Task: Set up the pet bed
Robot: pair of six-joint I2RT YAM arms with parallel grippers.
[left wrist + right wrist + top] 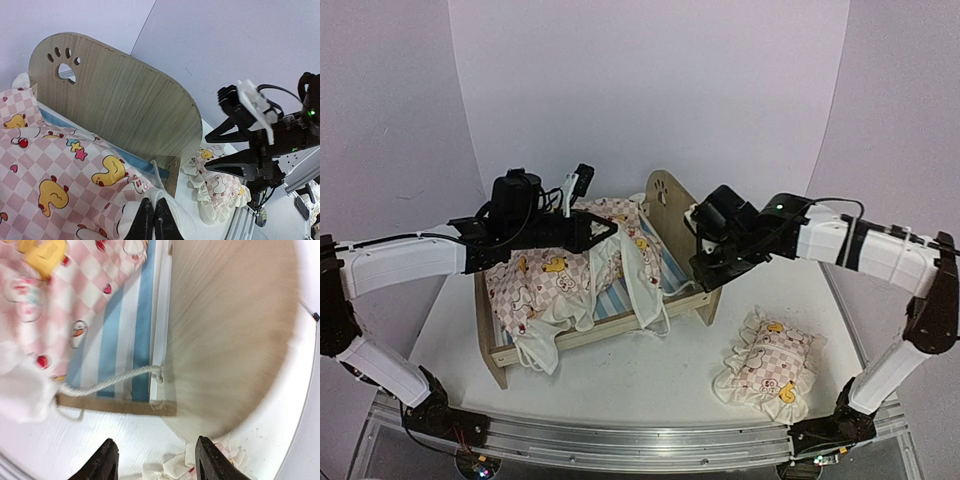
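Two tools: your left tool (154, 210) pressed together, pinching quilt (60, 170) frill; your right tool (156, 462) spread above worktop (130, 432), pet bed (225, 330) headboard just ahead.

We read no words, numbers, labels or brands in any view (only a paw-print cutout (65, 70) marks the pet bed (130, 115) headboard)

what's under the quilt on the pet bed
Blue-and-white striped base of the pet bed, showing near the headboard; the quilt covers the rest, so anything else beneath is hidden.
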